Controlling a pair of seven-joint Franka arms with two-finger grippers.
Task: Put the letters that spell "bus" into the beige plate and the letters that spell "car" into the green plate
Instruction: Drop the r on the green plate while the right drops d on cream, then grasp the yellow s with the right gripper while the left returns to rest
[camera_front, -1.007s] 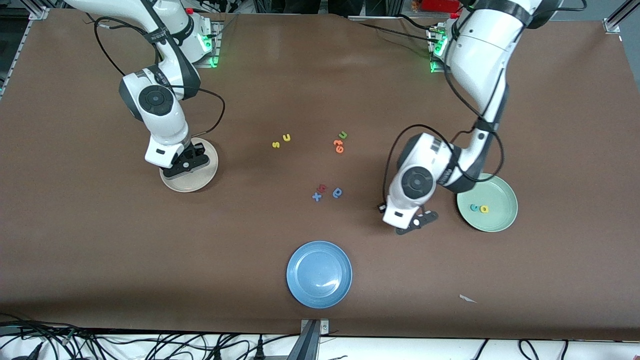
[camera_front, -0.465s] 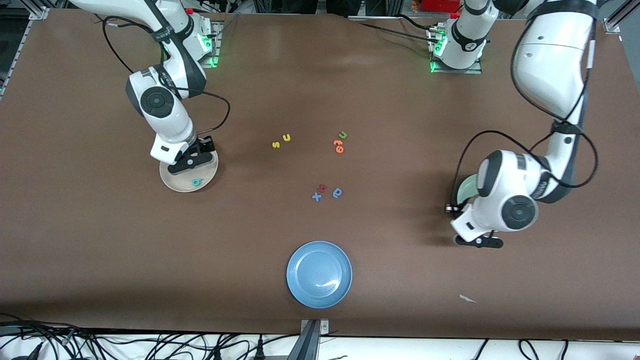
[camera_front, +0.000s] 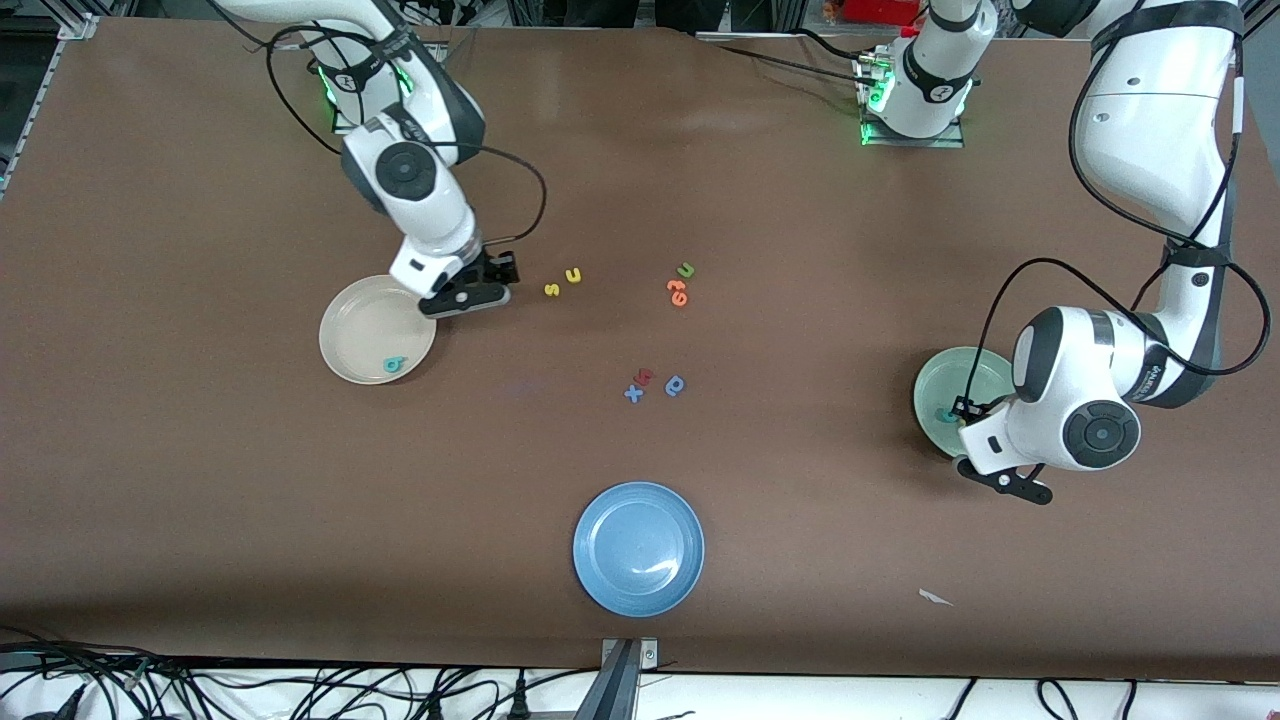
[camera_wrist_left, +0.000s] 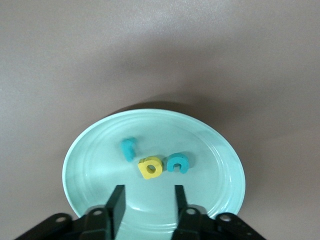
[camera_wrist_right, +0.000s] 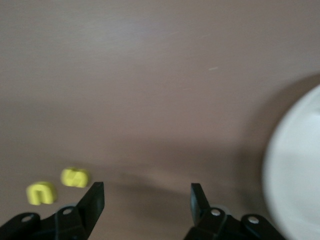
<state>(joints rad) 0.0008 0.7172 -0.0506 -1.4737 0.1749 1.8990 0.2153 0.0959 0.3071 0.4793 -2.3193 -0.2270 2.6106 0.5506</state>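
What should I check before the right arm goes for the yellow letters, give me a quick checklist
1. Right claw open and empty: ok.
2. Yellow s and yellow u lie free on the table beside the right claw: ok.
3. Teal b in beige plate: ok.
4. Teal c, yellow a, teal r in green plate: ok.
5. Left claw open, empty, over the green plate: ok.

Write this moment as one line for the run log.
left gripper: open over green plate | c, a, r in it | right gripper: open, beside beige plate | teal b in it
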